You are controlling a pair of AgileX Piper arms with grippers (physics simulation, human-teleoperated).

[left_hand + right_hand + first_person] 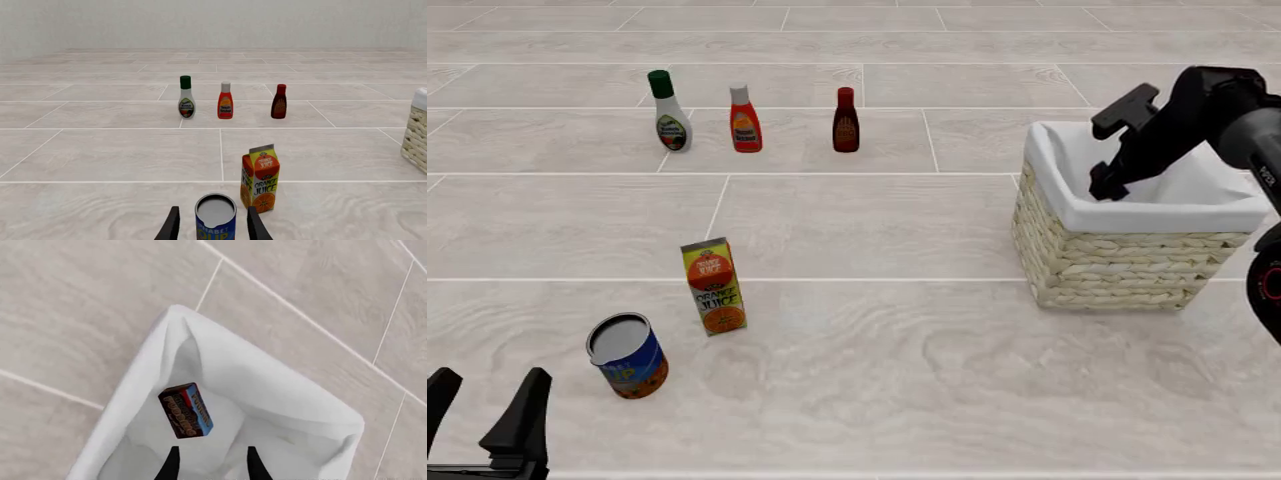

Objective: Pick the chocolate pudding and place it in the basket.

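Fingers [257, 466] spread above chocolate pudding [186, 410] inside basket [280, 390].

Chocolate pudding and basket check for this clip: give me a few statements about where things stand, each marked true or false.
1. The chocolate pudding lies inside the basket, on its white liner. True.
2. The right gripper is shut on the pudding. False: its fingers are apart, with the box lying free beyond them.
3. The left gripper holds the soup can. False: it is open and the can stands on the table ahead of it.
4. The orange juice carton stands upright beside the can. True.
5. Three bottles stand in the basket. False: they stand in a row on the table, far from it.
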